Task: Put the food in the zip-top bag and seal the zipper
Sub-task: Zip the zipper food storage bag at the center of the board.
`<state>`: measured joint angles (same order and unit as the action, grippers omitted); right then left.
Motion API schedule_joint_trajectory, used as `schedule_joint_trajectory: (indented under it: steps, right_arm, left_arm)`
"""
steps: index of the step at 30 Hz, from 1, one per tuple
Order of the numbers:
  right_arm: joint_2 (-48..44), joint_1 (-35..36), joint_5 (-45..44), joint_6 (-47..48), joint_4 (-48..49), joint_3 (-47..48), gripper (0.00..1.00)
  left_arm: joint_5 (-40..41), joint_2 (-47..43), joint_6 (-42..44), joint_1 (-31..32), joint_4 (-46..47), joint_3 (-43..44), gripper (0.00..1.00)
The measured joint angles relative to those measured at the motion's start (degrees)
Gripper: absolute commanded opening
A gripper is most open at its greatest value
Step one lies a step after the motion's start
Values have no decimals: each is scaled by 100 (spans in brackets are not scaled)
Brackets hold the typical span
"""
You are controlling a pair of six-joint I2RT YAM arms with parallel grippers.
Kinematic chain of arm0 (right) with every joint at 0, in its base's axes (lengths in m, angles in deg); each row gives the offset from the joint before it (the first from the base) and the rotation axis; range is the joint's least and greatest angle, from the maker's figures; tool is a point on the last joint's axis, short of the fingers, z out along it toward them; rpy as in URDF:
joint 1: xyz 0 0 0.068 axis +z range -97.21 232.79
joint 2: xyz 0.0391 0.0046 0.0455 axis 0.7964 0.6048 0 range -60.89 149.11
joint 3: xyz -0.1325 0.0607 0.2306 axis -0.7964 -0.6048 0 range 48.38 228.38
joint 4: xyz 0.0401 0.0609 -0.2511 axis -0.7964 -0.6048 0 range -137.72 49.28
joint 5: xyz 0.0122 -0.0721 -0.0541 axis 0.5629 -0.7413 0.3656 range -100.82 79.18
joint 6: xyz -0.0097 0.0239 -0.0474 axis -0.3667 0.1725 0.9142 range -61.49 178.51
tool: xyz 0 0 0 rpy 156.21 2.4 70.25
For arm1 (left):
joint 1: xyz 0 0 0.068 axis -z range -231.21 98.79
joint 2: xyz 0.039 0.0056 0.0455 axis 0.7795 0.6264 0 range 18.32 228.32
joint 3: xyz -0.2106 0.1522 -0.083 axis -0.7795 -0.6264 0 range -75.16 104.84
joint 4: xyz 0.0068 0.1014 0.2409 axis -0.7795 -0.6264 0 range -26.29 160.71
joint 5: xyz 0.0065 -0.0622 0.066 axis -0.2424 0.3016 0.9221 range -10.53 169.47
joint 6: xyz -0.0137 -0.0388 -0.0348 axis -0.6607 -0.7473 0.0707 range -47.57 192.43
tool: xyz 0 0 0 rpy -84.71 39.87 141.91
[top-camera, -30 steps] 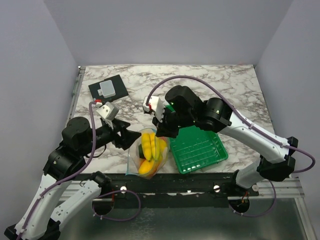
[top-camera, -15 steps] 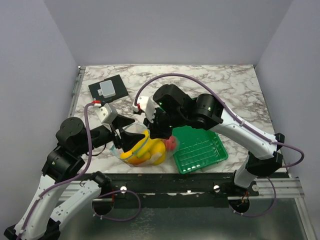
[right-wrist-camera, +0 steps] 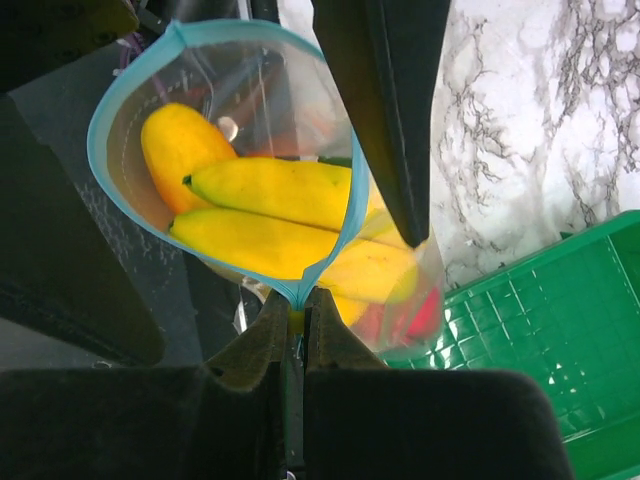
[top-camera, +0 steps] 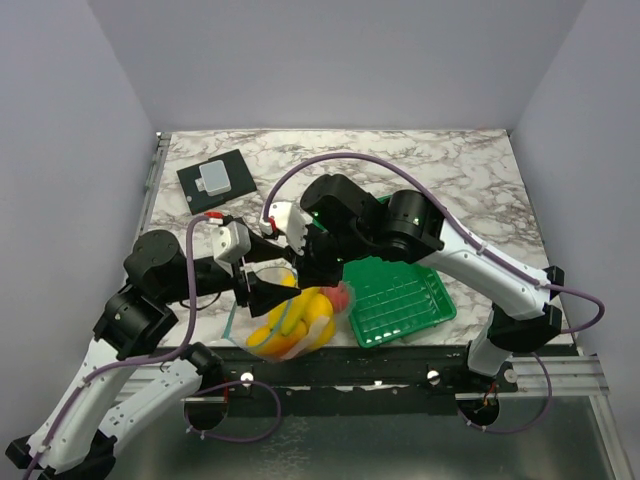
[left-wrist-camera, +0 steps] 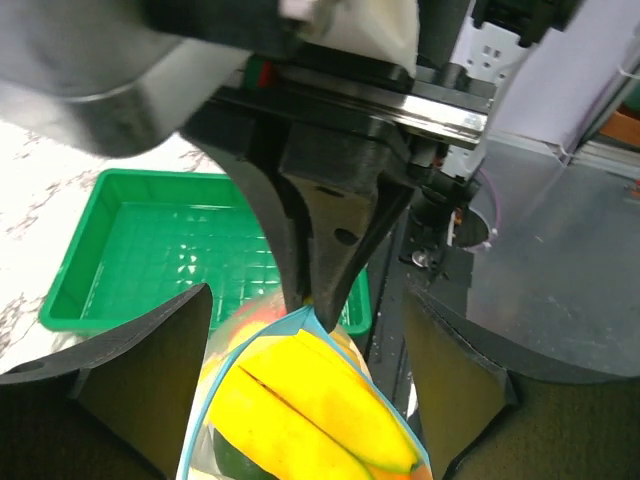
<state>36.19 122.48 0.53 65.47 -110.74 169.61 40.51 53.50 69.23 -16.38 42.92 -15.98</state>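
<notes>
Right gripper (right-wrist-camera: 297, 300) clamped on zipper (right-wrist-camera: 230, 27), left gripper (top-camera: 268, 290) apart around zip-top bag (right-wrist-camera: 250, 120), green tray (right-wrist-camera: 540, 330) beside

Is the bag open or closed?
Open. The bag's zipper spreads in a wide loop, and bananas show through it. The right gripper pinches one end.

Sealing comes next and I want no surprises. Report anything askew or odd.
The zip-top bag hangs at the table's near edge, pinched at one zipper end by the right claw. Its mouth gapes, so the bananas might spill.
</notes>
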Motion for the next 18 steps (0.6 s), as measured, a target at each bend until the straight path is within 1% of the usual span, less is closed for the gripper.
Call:
schedule_joint_trajectory:
  steps: [6,14,18]
  right_arm:
    - [-7,13,168,7,-2,-2,1]
    - [-37,35,201,-52,-50,0,1]
    - [-42,59,197,-98,-87,13,1]
  left_arm:
    - [-437,127,94,234,72,-109,78]
    - [-538,120,92,398,116,-345,77]
    - [-507,70,90,439,136,-382,72]
